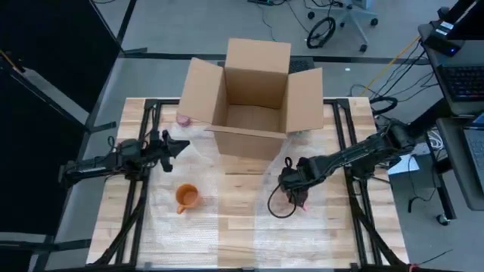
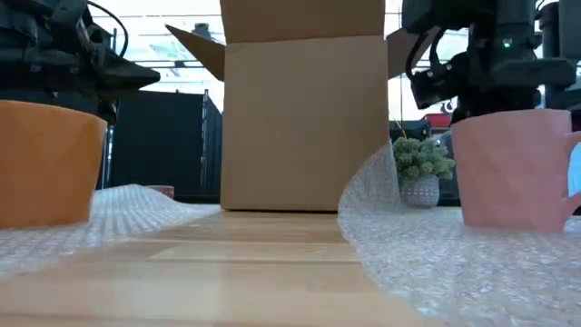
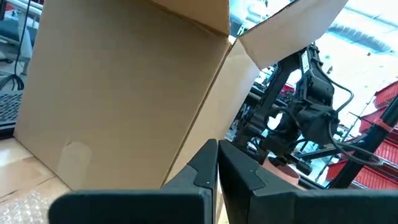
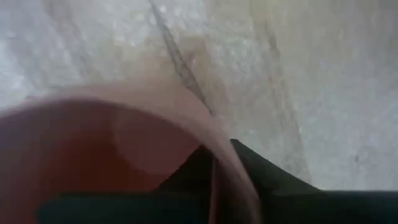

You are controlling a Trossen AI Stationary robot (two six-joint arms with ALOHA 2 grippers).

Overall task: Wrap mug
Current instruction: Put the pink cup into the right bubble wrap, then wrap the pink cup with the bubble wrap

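Observation:
A pink mug (image 2: 513,168) stands upright on a sheet of bubble wrap (image 1: 321,219) at the table's right, mostly hidden under my right gripper (image 1: 299,193) in the high view. That gripper is shut on the mug's rim. An orange mug (image 1: 187,198) stands upright on a second sheet of bubble wrap (image 1: 178,227) left of centre. My left gripper (image 1: 180,146) hovers shut and holding nothing to the far left of the orange mug, pointing toward the box. My right gripper holds the pink mug by its rim (image 4: 202,121), one finger inside the mug and one outside, the wall between them. The fingers come from above, pointing down. The mug stays upright with its base (image 2: 513,221) on the bubble wrap.
An open cardboard box (image 1: 253,98) stands at the table's far middle, flaps spread. The right sheet's edge (image 2: 368,195) curls up near the box. A small pink thing (image 1: 184,119) lies left of the box, and a small potted plant (image 2: 418,173) shows beside it.

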